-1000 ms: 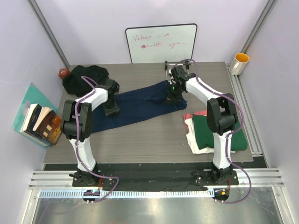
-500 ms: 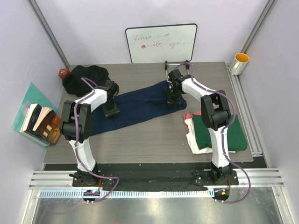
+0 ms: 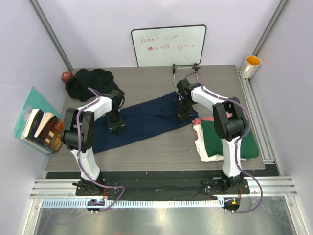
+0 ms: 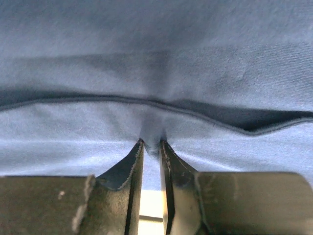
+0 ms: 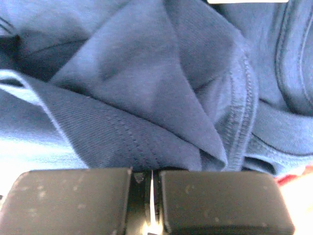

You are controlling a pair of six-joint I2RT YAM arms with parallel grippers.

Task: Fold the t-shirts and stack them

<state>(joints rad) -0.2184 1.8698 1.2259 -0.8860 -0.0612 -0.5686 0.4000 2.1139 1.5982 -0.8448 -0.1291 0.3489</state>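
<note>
A navy blue t-shirt (image 3: 146,115) lies stretched in a long band across the middle of the table. My left gripper (image 3: 116,125) presses down on its left part, and the left wrist view shows the gripper (image 4: 151,142) shut on a small pinch of navy cloth (image 4: 156,73). My right gripper (image 3: 184,114) is at the shirt's right end, shut (image 5: 150,172) with the bunched navy hem (image 5: 146,98) running into its jaws. A black t-shirt (image 3: 90,81) sits heaped at the back left. A folded stack at the right has dark green (image 3: 234,139) on top, cream-white (image 3: 204,147) and pink-red (image 3: 209,119) beneath.
A whiteboard (image 3: 168,45) with red writing leans on the back wall, with a small wire stand (image 3: 186,67) before it. Books (image 3: 41,129) sit off the table's left edge, a yellow-lined mug (image 3: 251,65) is at the back right, and a red object (image 3: 66,76) is by the black heap.
Both grippers have moved toward the near edge, dragging the navy shirt with them. Its right end now lies closer to the folded stack.
</note>
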